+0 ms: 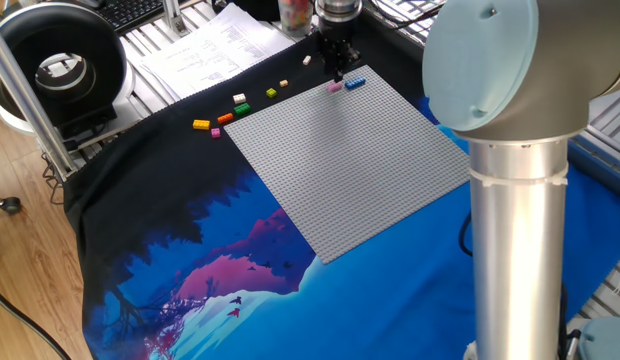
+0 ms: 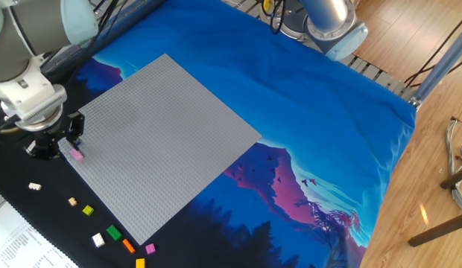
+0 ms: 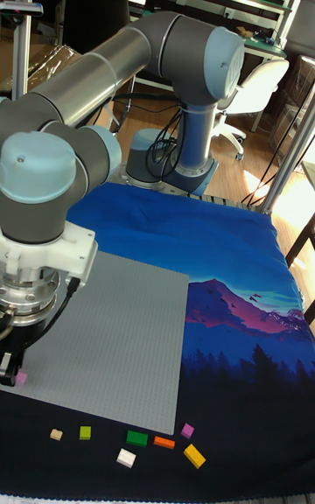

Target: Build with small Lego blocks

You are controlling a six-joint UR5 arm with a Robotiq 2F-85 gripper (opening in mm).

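A pink brick (image 1: 334,87) (image 2: 76,155) (image 3: 19,377) sits on the corner of the grey baseplate (image 1: 350,160) (image 2: 156,134) (image 3: 114,355). A blue brick (image 1: 355,82) lies beside it at the plate's edge. My gripper (image 1: 337,66) (image 2: 69,138) hangs just above the pink brick, open by a narrow gap and holding nothing. Loose bricks lie in a row on the black cloth off the plate: yellow (image 1: 201,125) (image 2: 140,263), orange (image 1: 227,118) (image 3: 164,442), green (image 1: 244,110) (image 2: 114,232), white (image 1: 239,98), and tan (image 1: 284,83) (image 2: 72,201).
The robot's own thick arm column (image 1: 515,200) fills the right foreground. Printed papers (image 1: 210,50) and a black round device (image 1: 60,65) lie beyond the bricks at the table's far left. A jar (image 1: 295,12) stands behind the gripper.
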